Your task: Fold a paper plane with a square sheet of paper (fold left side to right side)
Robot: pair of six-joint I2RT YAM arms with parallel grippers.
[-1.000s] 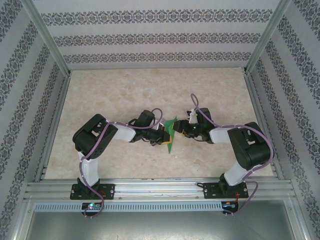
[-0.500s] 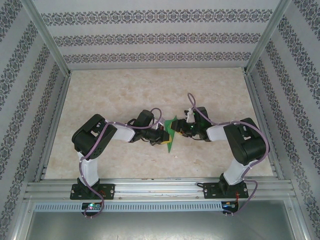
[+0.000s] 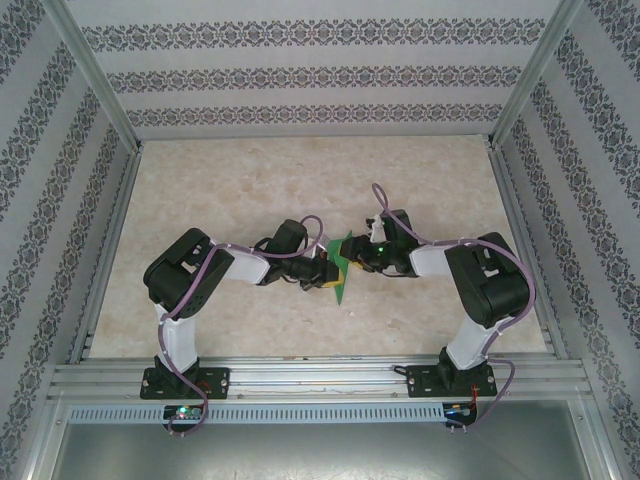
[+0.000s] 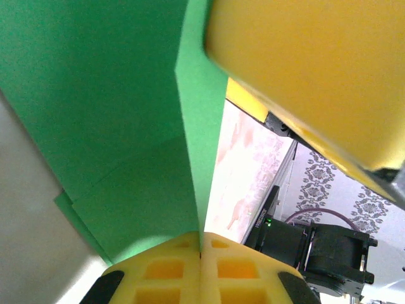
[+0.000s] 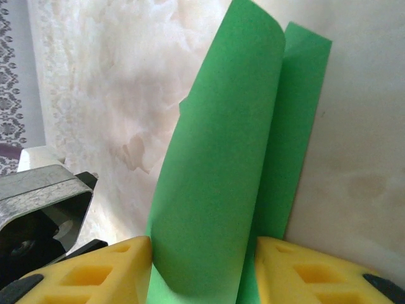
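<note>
green paper sheet (image 3: 343, 268) is mid-table (image 3: 250, 190), a bit toward the table's near edge, partly folded and standing up off the surface. left gripper (image 3: 327, 277) reaches it from the table's left half: yellow pads (image 4: 164, 272) pressed together, sheet edge pinched in the seam. right gripper (image 3: 358, 262) comes from the table's right half: jaws part open, curled flap sits between them, can't tell if it's gripped.
</note>
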